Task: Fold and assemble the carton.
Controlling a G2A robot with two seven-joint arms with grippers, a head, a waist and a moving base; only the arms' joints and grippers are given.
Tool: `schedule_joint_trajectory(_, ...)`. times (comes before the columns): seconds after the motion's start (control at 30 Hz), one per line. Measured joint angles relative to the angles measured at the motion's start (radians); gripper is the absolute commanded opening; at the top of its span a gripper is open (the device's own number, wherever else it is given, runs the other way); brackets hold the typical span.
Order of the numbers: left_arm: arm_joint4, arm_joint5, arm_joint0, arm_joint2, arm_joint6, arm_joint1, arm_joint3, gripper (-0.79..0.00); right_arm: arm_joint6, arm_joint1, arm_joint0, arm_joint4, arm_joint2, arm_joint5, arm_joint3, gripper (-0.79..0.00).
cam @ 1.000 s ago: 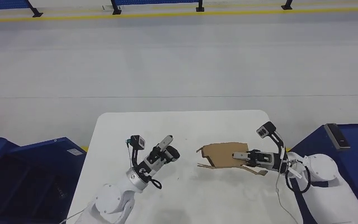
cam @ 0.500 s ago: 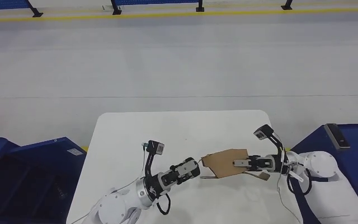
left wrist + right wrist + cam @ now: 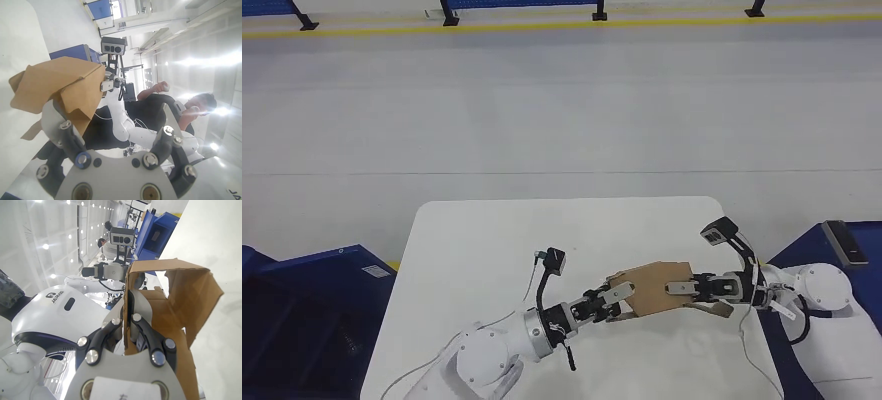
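A brown cardboard carton (image 3: 650, 286) is held half-opened above the white table (image 3: 492, 250), right of centre. My right gripper (image 3: 674, 288) is shut on the carton's right-hand wall; in its wrist view that wall (image 3: 126, 306) runs between the two fingers (image 3: 140, 306). My left gripper (image 3: 614, 296) is at the carton's left end and stands open. One of its fingers (image 3: 50, 113) lies against the inside of a carton flap (image 3: 75, 98), and the other finger (image 3: 167, 115) is in free air. The carton's flaps (image 3: 189, 298) hang loose.
Blue bins stand beside the table at the left (image 3: 302, 300) and at the right (image 3: 832, 255). The left and far parts of the tabletop are bare. The table's front edge lies out of the top view.
My left arm swung right across the table and brought its gripper to the carton's left end. The carton rose and opened slightly. The right gripper kept its hold.
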Motion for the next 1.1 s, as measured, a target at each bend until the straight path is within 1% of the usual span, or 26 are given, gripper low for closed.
schedule_joint_trajectory(0.13,-0.007,-0.006,-0.015,0.022,0.012,-0.009,0.011,0.000,0.002,0.004,0.003,0.005,0.002,0.002,0.009,-0.785)
schedule_joint_trajectory(0.2,-0.010,-0.023,-0.018,0.031,0.018,-0.012,0.010,0.000,0.000,0.006,0.005,0.000,-0.001,0.000,0.014,-0.785)
schedule_joint_trajectory(0.43,-0.021,-0.072,-0.013,0.034,0.028,-0.018,-0.001,0.000,-0.005,0.012,0.013,-0.023,-0.018,-0.005,0.028,-0.785)
schedule_joint_trajectory(0.87,-0.005,-0.069,-0.040,0.058,0.034,-0.033,0.024,0.000,-0.009,0.019,0.030,-0.031,-0.063,-0.009,0.036,-0.785)
schedule_joint_trajectory(1.0,-0.003,-0.042,-0.050,0.056,0.044,-0.036,0.039,0.000,-0.002,0.021,0.039,-0.005,-0.067,-0.002,0.049,-0.785)
schedule_joint_trajectory(1.1,-0.002,-0.054,-0.046,0.037,0.072,-0.037,0.033,0.000,0.000,0.023,0.051,0.020,-0.059,0.000,0.073,-0.785)
